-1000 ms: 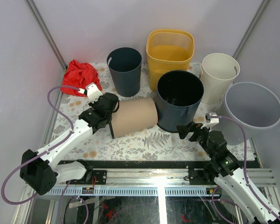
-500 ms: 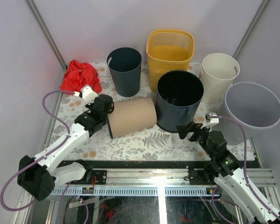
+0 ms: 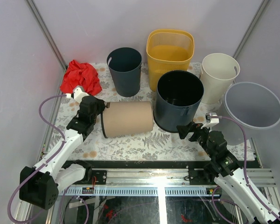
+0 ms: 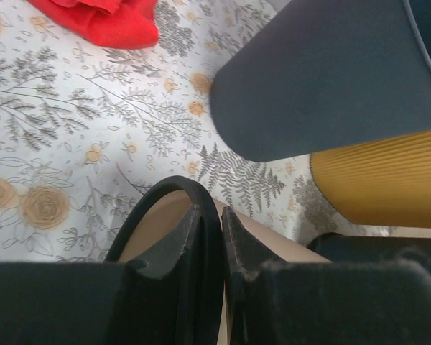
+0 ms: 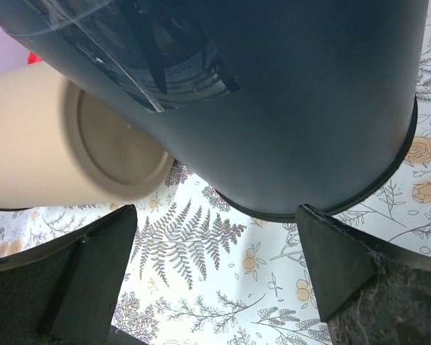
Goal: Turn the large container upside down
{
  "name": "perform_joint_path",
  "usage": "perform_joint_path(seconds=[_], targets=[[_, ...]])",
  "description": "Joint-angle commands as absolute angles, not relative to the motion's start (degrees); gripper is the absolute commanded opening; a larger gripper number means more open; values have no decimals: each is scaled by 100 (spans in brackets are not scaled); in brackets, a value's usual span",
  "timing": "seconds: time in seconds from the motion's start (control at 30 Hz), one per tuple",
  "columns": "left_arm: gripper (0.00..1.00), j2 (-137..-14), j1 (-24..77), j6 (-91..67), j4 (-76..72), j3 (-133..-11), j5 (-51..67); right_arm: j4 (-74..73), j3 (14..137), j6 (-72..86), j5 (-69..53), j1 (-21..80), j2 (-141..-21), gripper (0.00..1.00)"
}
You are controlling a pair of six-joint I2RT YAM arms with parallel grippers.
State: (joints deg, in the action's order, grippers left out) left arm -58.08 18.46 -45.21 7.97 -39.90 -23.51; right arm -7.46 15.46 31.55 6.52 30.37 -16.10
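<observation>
Pale lilac walls close in a surface (image 3: 130,145) covered with a flowered cloth, and several bins stand along its far side. At the back left lies a crumpled red cloth (image 3: 80,77), then come a small dark bin (image 3: 124,77), a yellow mesh basket (image 3: 170,56) and a cream bin (image 3: 218,81), all upright. A see-through grey bin (image 3: 270,109) stands at the right edge. A large dark bin (image 3: 177,116) stands upright in the middle, mouth up. The tan bin (image 3: 128,119) lies on its side on the cloth, its black-rimmed mouth facing left and its closed base pointing right, close beside the large dark bin's lower wall; whether the two touch I cannot tell. The left claw (image 3: 99,112) is at that mouth and pinches the rim, one finger inside the bin and the other outside, with only a thin gap between them in the left wrist view. The right claw (image 3: 186,129) hangs just in front of the large dark bin near its base, its fingers spread wide and holding nothing, the bin's wall filling the upper part of the right wrist view.
</observation>
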Motion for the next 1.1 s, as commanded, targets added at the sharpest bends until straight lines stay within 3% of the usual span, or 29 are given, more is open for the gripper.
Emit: perform_joint_path(seconds=[0.0, 0.37, 0.57, 0.8, 0.93, 1.07], targets=[[0, -5711, 1555, -4490, 53, -3704, -1304, -615, 1556, 3208, 708, 3019, -1554, 99], [0, -5929, 509, -5187, -842, -3423, 391, -627, 1555, 3207, 700, 3021, -1520, 99], [0, -6003, 422, -4936, -595, -3549, 344, -615, 1555, 3208, 695, 3015, -1536, 99], [13, -5606, 427, -4707, 709, -4160, -259, -609, 1556, 3209, 686, 3017, -1540, 99], [31, -5133, 432, -4497, 1575, -4472, -487, -617, 1556, 3212, 694, 3021, -1523, 99], [38, -4773, 446, -4305, 2338, -4591, -248, -583, 1548, 3199, 611, 3022, -1536, 99]])
